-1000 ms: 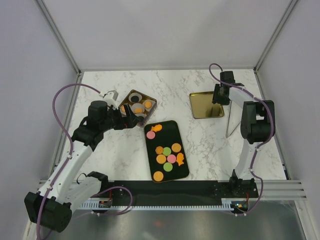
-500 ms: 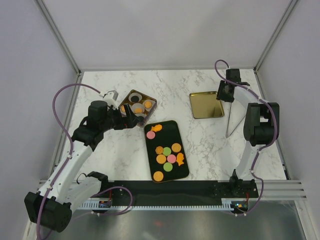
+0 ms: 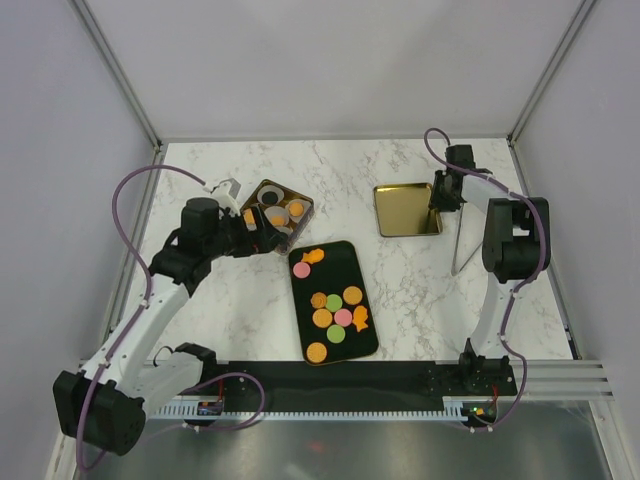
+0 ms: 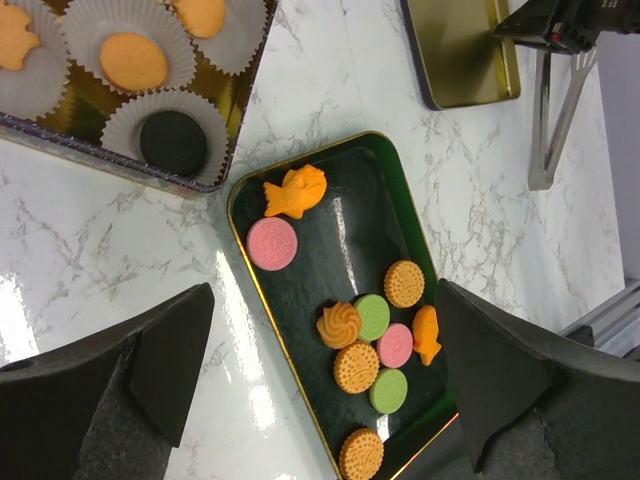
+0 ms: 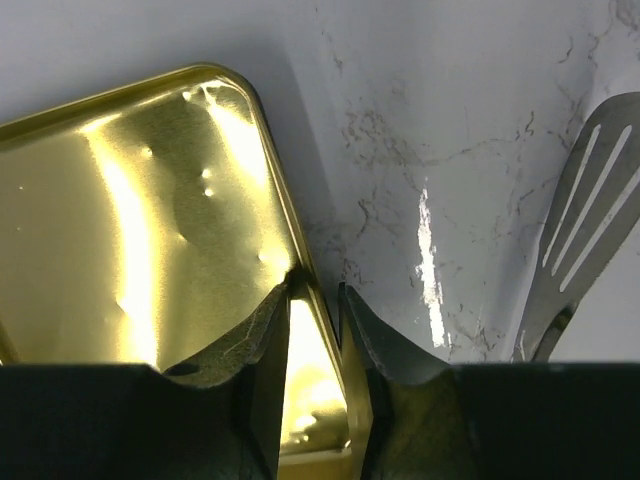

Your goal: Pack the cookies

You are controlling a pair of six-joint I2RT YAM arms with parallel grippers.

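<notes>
The cookies [image 3: 335, 312] lie on a black tray [image 3: 325, 275]: several round orange, pink and green ones and two orange fish. The left wrist view shows them too [image 4: 375, 340], with a fish cookie [image 4: 295, 190] and a pink one [image 4: 272, 243] at the tray's far end. A tin [image 3: 275, 210] holds paper cups with orange cookies [image 4: 133, 60] and a dark one [image 4: 172, 142]. My left gripper [image 3: 265, 235] is open and empty, above the gap between tin and tray [image 4: 325, 370]. My right gripper [image 3: 437, 200] is shut on the right rim of the gold lid [image 3: 408, 210], one finger on each side [image 5: 318, 300].
A pair of metal slotted tongs [image 3: 462, 245] lies on the marble table right of the gold lid [image 5: 130, 230]; it also shows in the right wrist view [image 5: 585, 230]. Grey walls close in the table at the back and on both sides.
The right gripper moved out to the lid's far right corner, then back to its right rim; the gold lid has shifted slightly left. The left gripper moved a little toward the tin.
</notes>
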